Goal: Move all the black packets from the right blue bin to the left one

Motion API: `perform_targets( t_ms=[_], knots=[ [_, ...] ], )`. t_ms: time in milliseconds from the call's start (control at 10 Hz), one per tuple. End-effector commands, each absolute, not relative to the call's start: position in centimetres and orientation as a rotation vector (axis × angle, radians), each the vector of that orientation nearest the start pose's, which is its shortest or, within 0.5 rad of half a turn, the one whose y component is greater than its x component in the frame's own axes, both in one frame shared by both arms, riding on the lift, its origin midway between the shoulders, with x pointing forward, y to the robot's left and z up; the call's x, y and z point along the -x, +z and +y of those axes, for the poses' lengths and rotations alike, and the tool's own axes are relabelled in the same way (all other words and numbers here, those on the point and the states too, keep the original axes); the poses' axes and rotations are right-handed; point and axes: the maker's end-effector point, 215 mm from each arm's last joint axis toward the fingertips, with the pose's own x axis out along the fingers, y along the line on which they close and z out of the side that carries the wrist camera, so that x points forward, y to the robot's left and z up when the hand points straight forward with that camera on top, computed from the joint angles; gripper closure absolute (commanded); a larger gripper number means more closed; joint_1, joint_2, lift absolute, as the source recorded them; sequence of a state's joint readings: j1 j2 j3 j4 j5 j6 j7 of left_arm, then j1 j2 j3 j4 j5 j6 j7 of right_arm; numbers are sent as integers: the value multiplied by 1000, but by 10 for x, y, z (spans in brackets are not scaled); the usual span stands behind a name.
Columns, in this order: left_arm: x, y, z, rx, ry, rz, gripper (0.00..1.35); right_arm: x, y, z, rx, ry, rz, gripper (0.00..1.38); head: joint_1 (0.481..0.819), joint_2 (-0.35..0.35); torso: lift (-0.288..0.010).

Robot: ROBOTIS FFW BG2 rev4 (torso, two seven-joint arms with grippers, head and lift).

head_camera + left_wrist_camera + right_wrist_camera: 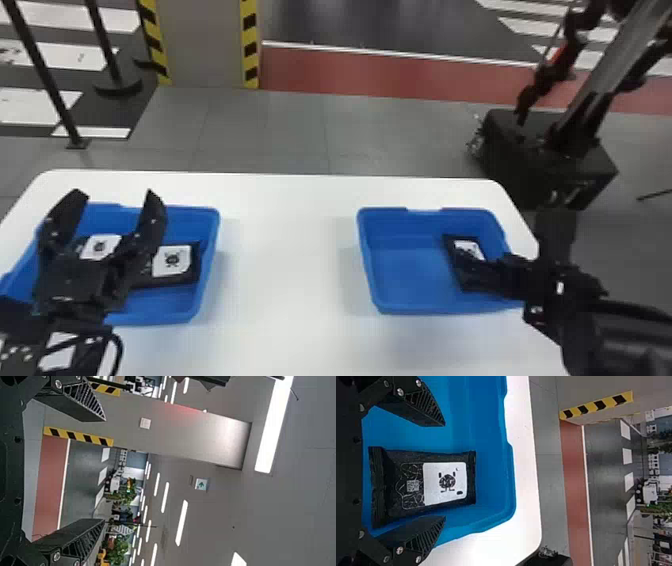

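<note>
My left gripper (117, 200) stands open above the left blue bin (214, 245), where black packets (172, 260) with white labels lie side by side, partly hidden behind it. In the left wrist view the fingers of my left gripper (104, 471) are spread with nothing between them. Over the right side of the right blue bin (367, 260) is my right gripper (457, 265), covering part of a black packet (470, 284). The right wrist view has my right gripper (444, 471) open, its fingers on either side of that packet (445, 483), which lies in the bin (488, 467).
Both bins stand on a white table (287, 260), with a wide gap between them. Beyond its far edge are a striped pillar (205, 45) and, to the right, a black box-like base (545, 160) on the floor.
</note>
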State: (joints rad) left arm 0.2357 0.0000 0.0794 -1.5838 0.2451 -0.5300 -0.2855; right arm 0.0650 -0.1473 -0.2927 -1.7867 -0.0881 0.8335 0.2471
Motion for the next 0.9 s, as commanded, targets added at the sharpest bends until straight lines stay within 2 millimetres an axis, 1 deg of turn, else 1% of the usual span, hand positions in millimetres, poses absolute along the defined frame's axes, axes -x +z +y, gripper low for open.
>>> perform_targets(
  t_ms=[0, 200, 500, 800],
  knots=[
    [-489, -300, 248, 156, -116, -337, 124, -514, -477, -377, -109, -58, 650, 214, 695, -147, -110],
    [-490, -300, 247, 154, -119, -334, 124, -516, -492, -376, -133, -62, 680, 216, 695, -143, -110],
    [-490, -303, 247, 156, -120, -326, 124, -509, -508, -370, -164, -52, 710, 216, 695, -139, -110],
    [-490, -303, 246, 156, -120, -324, 128, -496, -513, -372, -152, -79, 734, 226, 695, -137, -110]
  ],
)
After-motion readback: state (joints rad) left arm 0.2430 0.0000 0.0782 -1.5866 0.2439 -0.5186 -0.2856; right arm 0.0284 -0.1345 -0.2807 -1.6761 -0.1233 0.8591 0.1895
